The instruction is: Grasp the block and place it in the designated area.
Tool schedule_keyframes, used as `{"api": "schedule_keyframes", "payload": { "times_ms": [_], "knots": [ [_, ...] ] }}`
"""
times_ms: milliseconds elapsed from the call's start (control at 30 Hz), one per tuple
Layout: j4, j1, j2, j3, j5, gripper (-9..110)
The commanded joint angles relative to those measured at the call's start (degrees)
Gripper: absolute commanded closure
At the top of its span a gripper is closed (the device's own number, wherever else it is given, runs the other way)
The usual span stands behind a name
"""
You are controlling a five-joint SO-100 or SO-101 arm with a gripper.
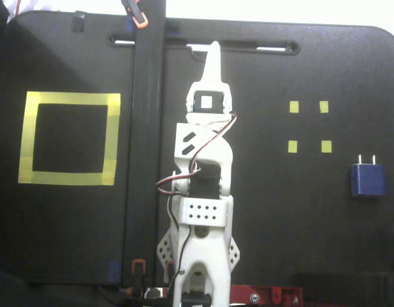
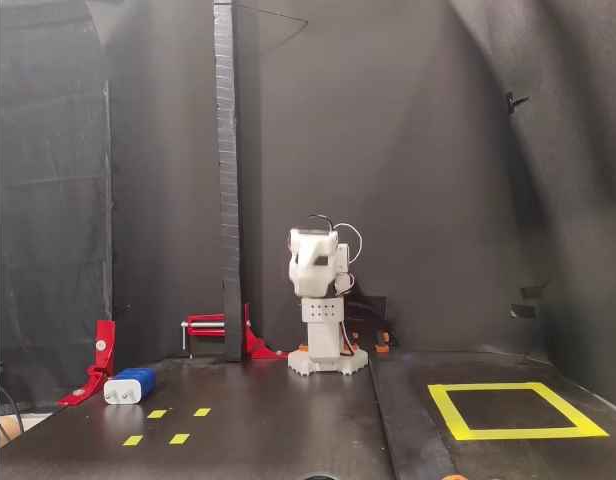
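The dark-blue block lies at the right edge of the black table in the top-down fixed view, its two silvery prongs pointing away from the arm's base. In the front fixed view the block lies on its side at the left. The designated area is a square of yellow tape at the left; the front view shows the same square at the right. My white gripper reaches out over the table's middle, far from both. It faces the front camera, looks shut and holds nothing.
Four tiny yellow squares sit near the block, also seen low in the front view. A tall black post rises just beside the arm, and its strip separates the arm from the taped square. Red clamps stand at the back.
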Motion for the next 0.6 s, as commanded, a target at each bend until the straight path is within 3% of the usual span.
{"api": "schedule_keyframes", "payload": {
  "times_ms": [0, 567],
  "knots": [
    [-2.7, 0.1, 0.3, 0.4, -0.4, 102],
    [-1.7, 2.2, 0.3, 0.4, -0.9, 102]
  ]
}}
